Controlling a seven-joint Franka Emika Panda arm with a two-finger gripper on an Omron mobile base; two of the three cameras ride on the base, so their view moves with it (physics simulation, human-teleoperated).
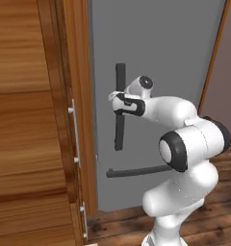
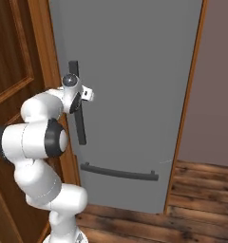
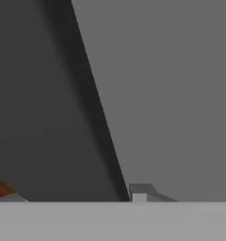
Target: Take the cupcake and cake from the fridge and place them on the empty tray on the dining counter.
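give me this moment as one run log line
phase: opening fridge | gripper: shut on vertical door handle | door: closed

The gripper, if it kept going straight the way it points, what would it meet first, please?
The gripper is shut on the fridge's vertical handle, so that bar comes first; directly behind it is the closed fridge door.

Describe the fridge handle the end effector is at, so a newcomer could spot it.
Find the tall grey fridge beside the brown wooden cabinet. Near its door's left edge runs a dark vertical bar handle, which the end effector grips midway. The other dark bar handle lies horizontal, lower down.
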